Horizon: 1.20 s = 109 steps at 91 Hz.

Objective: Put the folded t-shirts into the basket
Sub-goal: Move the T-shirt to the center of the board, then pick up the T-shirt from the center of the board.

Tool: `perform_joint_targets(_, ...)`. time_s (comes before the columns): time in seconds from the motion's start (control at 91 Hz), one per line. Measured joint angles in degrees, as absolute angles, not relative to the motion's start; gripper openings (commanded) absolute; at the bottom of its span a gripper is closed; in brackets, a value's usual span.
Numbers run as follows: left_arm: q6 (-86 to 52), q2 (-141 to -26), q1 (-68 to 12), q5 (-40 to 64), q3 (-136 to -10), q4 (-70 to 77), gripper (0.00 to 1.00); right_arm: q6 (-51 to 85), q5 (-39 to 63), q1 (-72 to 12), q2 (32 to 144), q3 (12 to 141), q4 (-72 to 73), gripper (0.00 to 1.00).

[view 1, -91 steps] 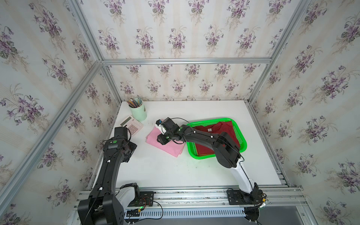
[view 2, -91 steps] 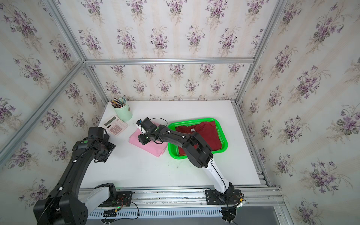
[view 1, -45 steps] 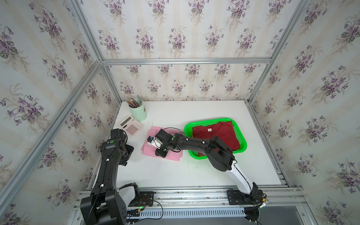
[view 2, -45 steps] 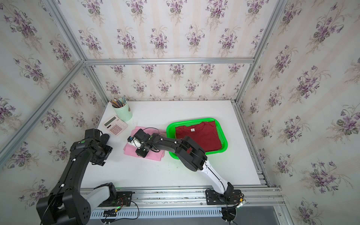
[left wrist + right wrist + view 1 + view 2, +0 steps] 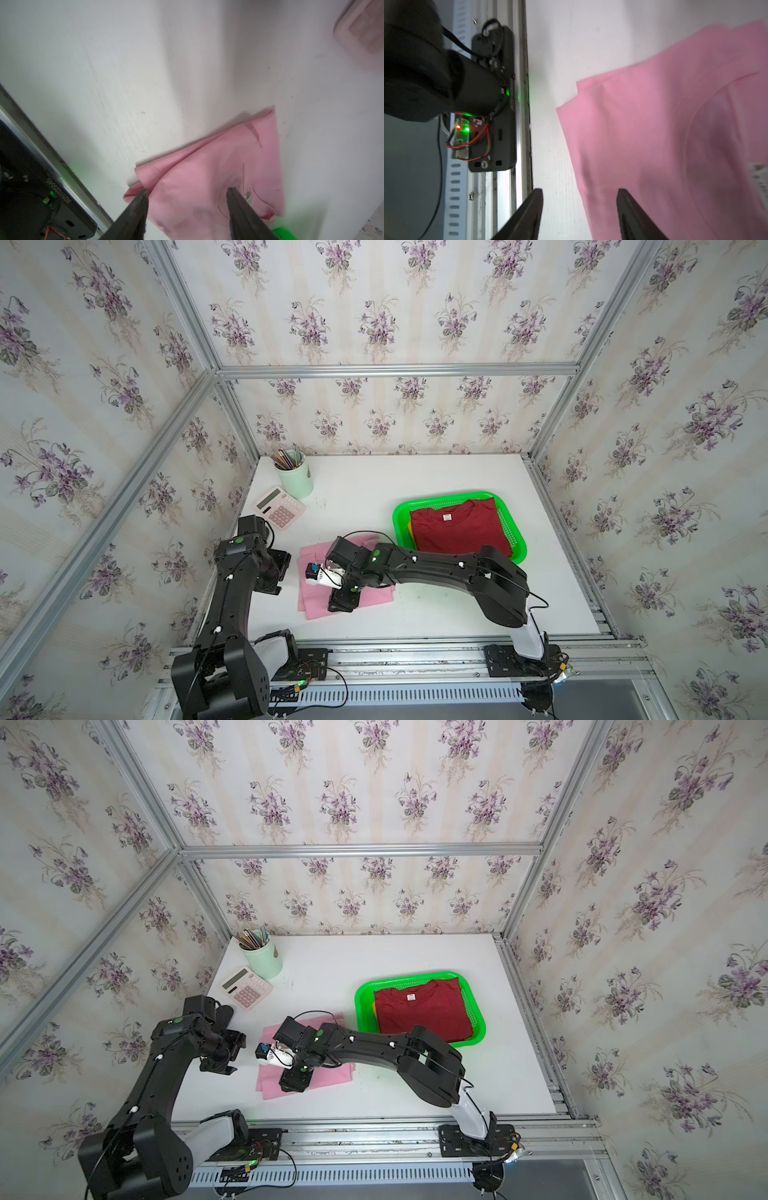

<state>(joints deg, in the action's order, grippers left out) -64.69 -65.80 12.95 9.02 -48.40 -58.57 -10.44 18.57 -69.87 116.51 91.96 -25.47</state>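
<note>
The light pink folded t-shirt (image 5: 374,593) (image 5: 332,1076) lies flat on the white table, left of the basket. My right gripper (image 5: 340,603) (image 5: 579,191) is open low over the shirt's front edge, one finger above the cloth and one above bare table. My left gripper (image 5: 282,576) (image 5: 188,192) is open at the shirt's left side, above bare table. The green basket (image 5: 399,518) (image 5: 361,1002) holds the dark red t-shirt (image 5: 457,526) (image 5: 424,1011). A sliver of the mustard yellow t-shirt (image 5: 410,526) shows under it.
A pink calculator (image 5: 279,512) and a pale green cup of pencils (image 5: 295,479) stand at the back left. The metal front rail (image 5: 374,651) carries both arm bases. Papered walls close in the table on three sides.
My right gripper has drawn back from beside the basket toward the front left, and the pink shirt has slid forward with it. My left gripper has barely moved.
</note>
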Motion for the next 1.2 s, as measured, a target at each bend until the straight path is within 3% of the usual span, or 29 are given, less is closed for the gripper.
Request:
perform_joint_targets(0.11, -67.83, -67.90, 9.45, 9.26, -51.59, -58.33, 0.72, -10.46, 14.83, -69.71, 111.72, 90.15, -22.61, 0.70)
perform_joint_targets(0.209, -71.20, -70.15, 6.59, 8.71, -53.47, -57.08, 0.77, -10.72, 9.02, -69.43, 108.18, 87.13, -20.10, 0.85)
perform_joint_targets(0.352, -76.42, -76.47, 4.43, 8.78, -55.33, -55.68, 0.86, -11.62, -1.28, -68.01, 105.91, 83.96, -18.63, 0.97)
perform_joint_targets(0.56, -82.32, -86.98, 2.00, 12.86, -56.88, -50.94, 0.88, -11.99, -8.03, -63.59, 104.79, 81.60, -17.15, 1.00)
perform_joint_targets(0.912, -87.15, -99.92, 0.73, 12.53, -65.80, -51.20, 0.78, -11.57, -2.17, -57.19, 112.49, 88.97, -18.79, 1.00)
perform_joint_targets(1.198, -88.86, -107.33, 0.73, 12.36, -68.86, -53.01, 0.61, -10.17, 4.08, -53.39, 122.43, 100.22, -26.96, 0.97)
